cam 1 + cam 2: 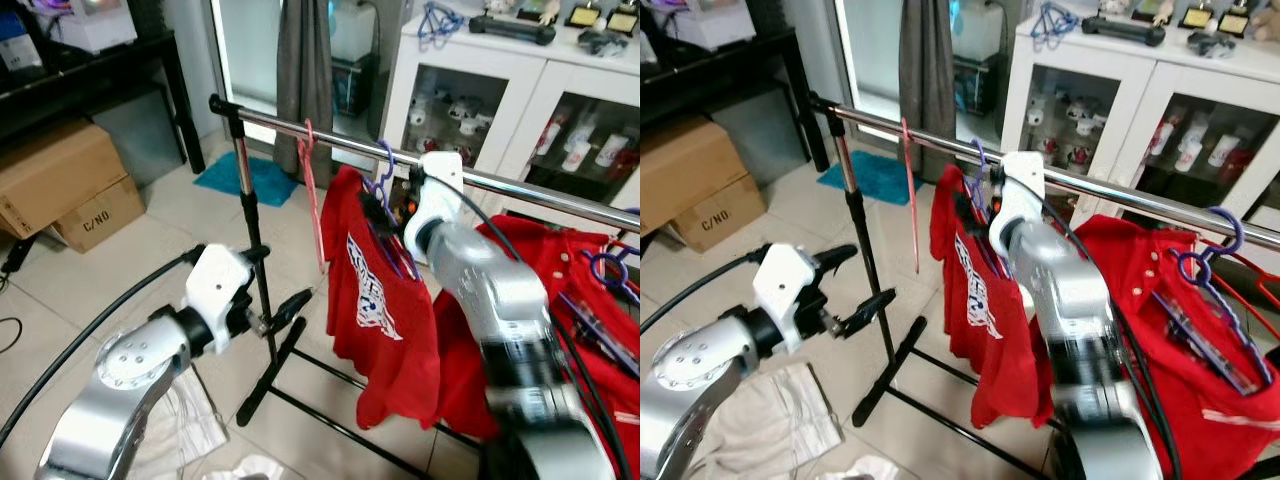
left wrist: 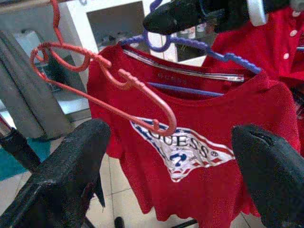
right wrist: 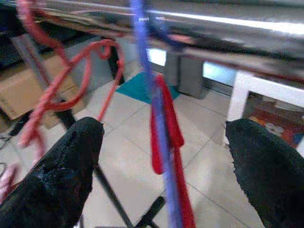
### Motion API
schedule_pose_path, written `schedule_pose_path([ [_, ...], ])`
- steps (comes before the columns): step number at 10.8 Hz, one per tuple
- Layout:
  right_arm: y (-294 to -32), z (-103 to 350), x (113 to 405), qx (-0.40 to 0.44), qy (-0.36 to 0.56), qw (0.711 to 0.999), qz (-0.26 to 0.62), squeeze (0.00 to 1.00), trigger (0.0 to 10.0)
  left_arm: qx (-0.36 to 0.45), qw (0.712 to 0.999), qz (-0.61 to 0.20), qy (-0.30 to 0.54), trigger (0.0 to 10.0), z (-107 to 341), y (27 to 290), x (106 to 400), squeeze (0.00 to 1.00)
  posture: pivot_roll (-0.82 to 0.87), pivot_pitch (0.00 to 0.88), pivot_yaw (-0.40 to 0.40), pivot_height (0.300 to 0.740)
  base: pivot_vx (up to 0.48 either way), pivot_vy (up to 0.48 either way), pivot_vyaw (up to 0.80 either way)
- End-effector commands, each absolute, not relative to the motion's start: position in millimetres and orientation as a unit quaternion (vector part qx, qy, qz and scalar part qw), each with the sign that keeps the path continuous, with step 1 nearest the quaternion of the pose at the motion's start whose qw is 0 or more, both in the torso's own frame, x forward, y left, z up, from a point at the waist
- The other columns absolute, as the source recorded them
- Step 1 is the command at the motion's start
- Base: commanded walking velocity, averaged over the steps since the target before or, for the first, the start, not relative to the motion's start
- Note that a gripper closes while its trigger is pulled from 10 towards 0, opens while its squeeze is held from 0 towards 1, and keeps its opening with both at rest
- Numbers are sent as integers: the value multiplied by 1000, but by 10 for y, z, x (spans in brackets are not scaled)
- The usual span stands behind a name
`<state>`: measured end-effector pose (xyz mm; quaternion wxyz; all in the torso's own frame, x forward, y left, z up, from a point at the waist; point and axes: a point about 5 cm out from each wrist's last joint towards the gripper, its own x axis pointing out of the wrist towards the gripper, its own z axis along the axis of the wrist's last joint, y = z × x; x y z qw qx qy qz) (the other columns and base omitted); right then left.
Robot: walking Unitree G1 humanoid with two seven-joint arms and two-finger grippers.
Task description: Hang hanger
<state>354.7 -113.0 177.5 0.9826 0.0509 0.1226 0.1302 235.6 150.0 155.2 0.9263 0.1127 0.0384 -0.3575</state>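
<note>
Purple hanger [image 1: 384, 178] hanging on the rail [image 1: 300, 128], sitting between the spread fingers of the right claw [image 1: 385, 215]; left claw [image 1: 285, 312] gaping open, floor room beneath.

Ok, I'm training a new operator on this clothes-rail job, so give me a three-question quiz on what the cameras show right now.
1. True or false: the purple hanger carrying the red T-shirt is hooked over the rail.
2. Which gripper is up at the rail beside that hanger? A) left gripper B) right gripper
3. What colour is the bare hanger hanging left of the T-shirt?

Key: 1 true; 2 B; 3 red.
</note>
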Motion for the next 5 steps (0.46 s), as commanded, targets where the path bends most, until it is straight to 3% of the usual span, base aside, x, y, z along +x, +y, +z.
schedule_pose_path([
  [1,-1163,1802,3591,49,116,985,114,0,10000,116,924,-364,36,10000,1588,1501,2333,1000,116,0,-13,740,0,0,0],
  [4,-1167,1749,3718,54,133,986,87,0,10000,114,920,-373,44,10000,1566,1493,2299,1000,118,0,-11,740,0,0,0],
  [5,-1161,1721,3746,62,139,985,87,0,4314,115,919,-375,46,10000,1564,1490,2303,1000,116,3,-7,740,0,0,0],
])
